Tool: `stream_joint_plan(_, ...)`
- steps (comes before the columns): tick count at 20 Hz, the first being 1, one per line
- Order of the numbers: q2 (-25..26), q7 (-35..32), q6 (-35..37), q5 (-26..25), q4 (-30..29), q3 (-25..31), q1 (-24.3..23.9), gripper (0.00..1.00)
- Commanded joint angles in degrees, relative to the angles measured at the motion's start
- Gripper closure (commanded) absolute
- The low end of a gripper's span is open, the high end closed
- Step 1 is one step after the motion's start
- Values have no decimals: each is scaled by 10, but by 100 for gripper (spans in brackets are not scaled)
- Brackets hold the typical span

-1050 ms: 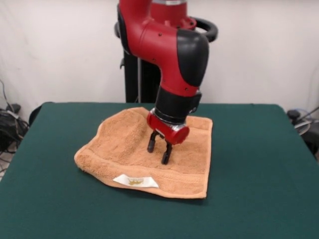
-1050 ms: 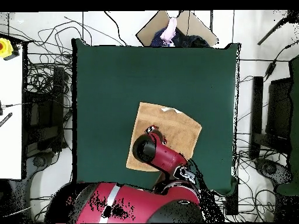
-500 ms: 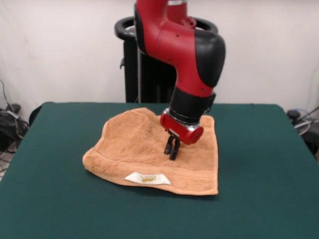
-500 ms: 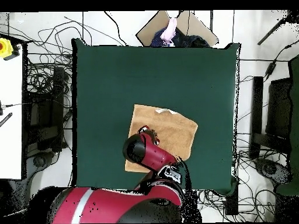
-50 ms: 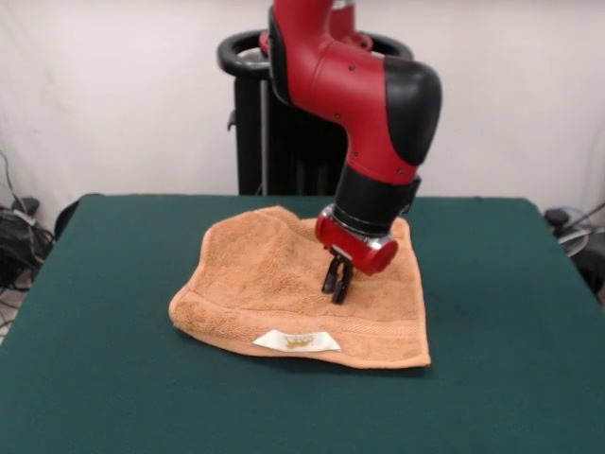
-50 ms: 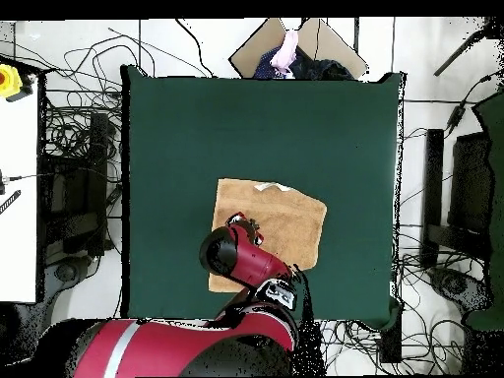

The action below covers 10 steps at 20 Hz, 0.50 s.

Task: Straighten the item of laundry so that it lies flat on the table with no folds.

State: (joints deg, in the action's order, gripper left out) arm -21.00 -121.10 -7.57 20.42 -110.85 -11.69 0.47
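Observation:
The item of laundry (image 5: 255,274) is an orange-tan towel lying near the middle of the green table (image 5: 113,378). Its white label (image 5: 297,340) faces up at the near edge. The far left part is humped, and the left edge is rolled thick. My gripper (image 5: 337,284) points down onto the towel's right half, fingers together and pinching the cloth. In the overhead view the towel (image 6: 290,212) shows as a rough square, and my arm (image 6: 241,258) covers its lower left part.
Green cloth surrounds the towel on all sides. The black pedestal (image 5: 274,142) rises behind the table's far edge. Cables (image 6: 79,187) and a white bench (image 6: 18,197) flank the table, and a cardboard box (image 6: 295,49) sits beyond one edge.
The gripper went from open to shut on the towel. It then moved right in the front view, dragging the towel and its label the same way.

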Motion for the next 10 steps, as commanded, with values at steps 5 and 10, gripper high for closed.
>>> stream_joint_plan(5,42,-98,48,27,11,34,0,100)
stream_joint_plan(10,32,-102,56,30,6,38,-3,100)
